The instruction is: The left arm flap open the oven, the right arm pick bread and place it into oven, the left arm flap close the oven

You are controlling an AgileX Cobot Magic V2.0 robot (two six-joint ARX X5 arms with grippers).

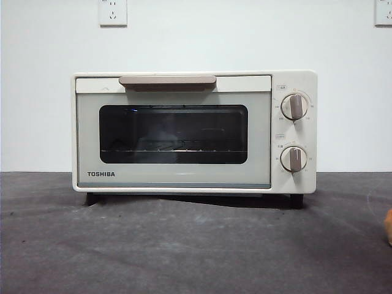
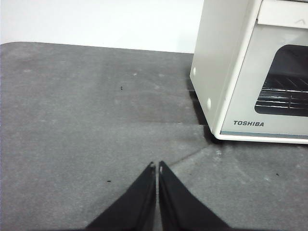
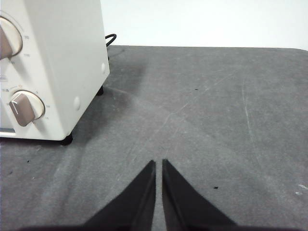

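White wall [image 1: 245, 37] behind, with two plug sockets [image 1: 113, 12] high up. Dark grey table mat [image 1: 184, 245] below, a bit scuffed and dusty.

Cream-white oven [image 1: 195, 131] standing in the middle of the mat, close to the wall. Door shut, flat against the front. Beige bar handle [image 1: 167, 80] along the top of the door. Dark glass window [image 1: 173, 133] under it, with the wire rack [image 1: 165, 149] showing inside. Nothing to be seen on the rack. TOSHIBA written low on the door. Two beige knobs [image 1: 294, 106] on the side panel, one above the other.

Tiny sliver of something orange [image 1: 389, 226] at the very edge of the front view, down on the mat, well apart from the oven (maybe the bread, too little showing to be sure).

Left gripper [image 2: 157, 165] low over bare mat, off to the door side of the oven, not touching it. Jaws pressed nearly together, only a thin slit between them, nothing held.

Right gripper [image 3: 159, 162] low over bare mat too, off to the knob side of the oven. Jaws also pressed nearly together, nothing held. Black cord [image 3: 110, 39] curling out behind the oven.
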